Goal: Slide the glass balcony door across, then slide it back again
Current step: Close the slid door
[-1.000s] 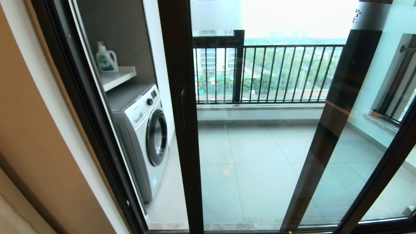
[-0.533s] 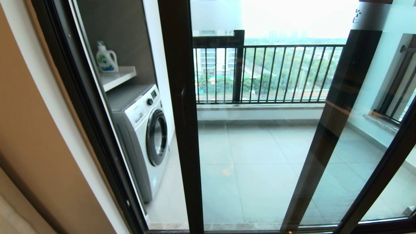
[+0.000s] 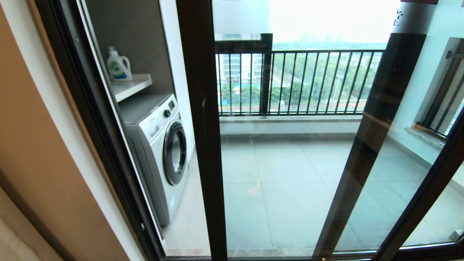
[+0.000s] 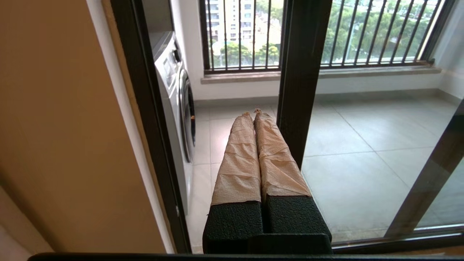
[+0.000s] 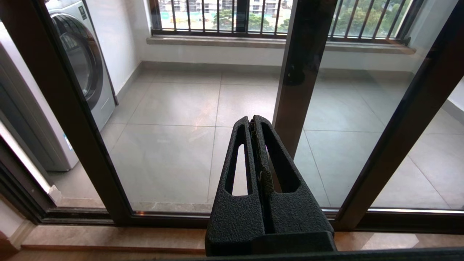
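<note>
- The glass balcony door (image 3: pixel 203 119), a tall clear pane in a dark brown-black metal frame, is standing left of centre, leaving a gap on its left toward the white front-loading washing machine (image 3: pixel 159 145).
- The left gripper (image 4: pixel 252 115), its fingers wrapped in beige paper and pressed together, is pointing into that gap just beside the frame's edge, apparently lining up to push.
- The right gripper (image 5: pixel 251 121), black fingers together, is waiting near the glass, touching nothing.
</note>
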